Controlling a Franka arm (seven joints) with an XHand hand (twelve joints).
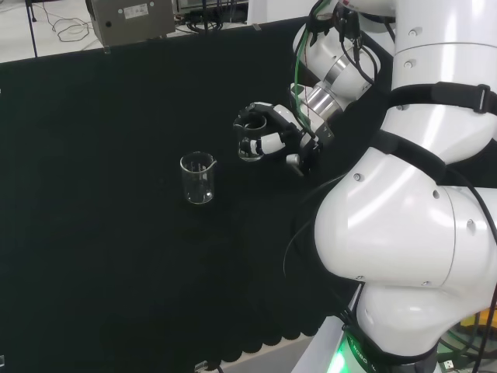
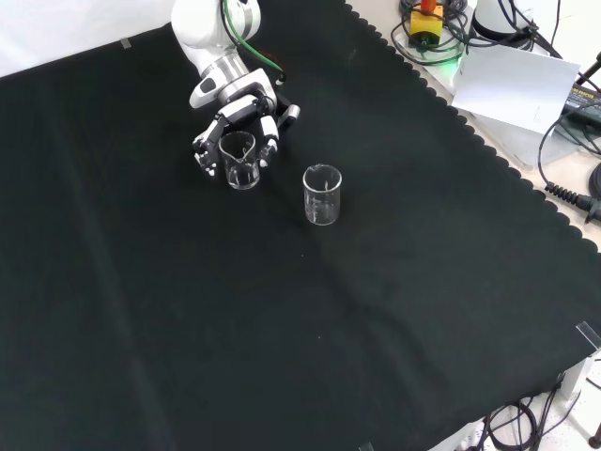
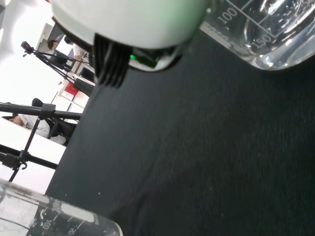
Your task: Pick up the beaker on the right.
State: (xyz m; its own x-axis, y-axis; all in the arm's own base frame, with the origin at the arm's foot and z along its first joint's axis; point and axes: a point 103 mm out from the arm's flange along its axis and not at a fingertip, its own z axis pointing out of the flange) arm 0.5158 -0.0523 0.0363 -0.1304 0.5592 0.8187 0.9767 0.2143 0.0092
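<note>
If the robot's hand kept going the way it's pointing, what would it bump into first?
Probably nothing new: the hand already curls round one beaker. Further along stands the other beaker, though depth is unclear.

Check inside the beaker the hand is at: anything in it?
The held beaker looks empty: clear glass, black cloth behind. The fingers curl round it and cover its far wall.

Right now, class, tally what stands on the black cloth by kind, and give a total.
Clear glass beakers: 2, one inside the robot hand at, one free at.
Robot hands: 1.
Total: 3.
</note>
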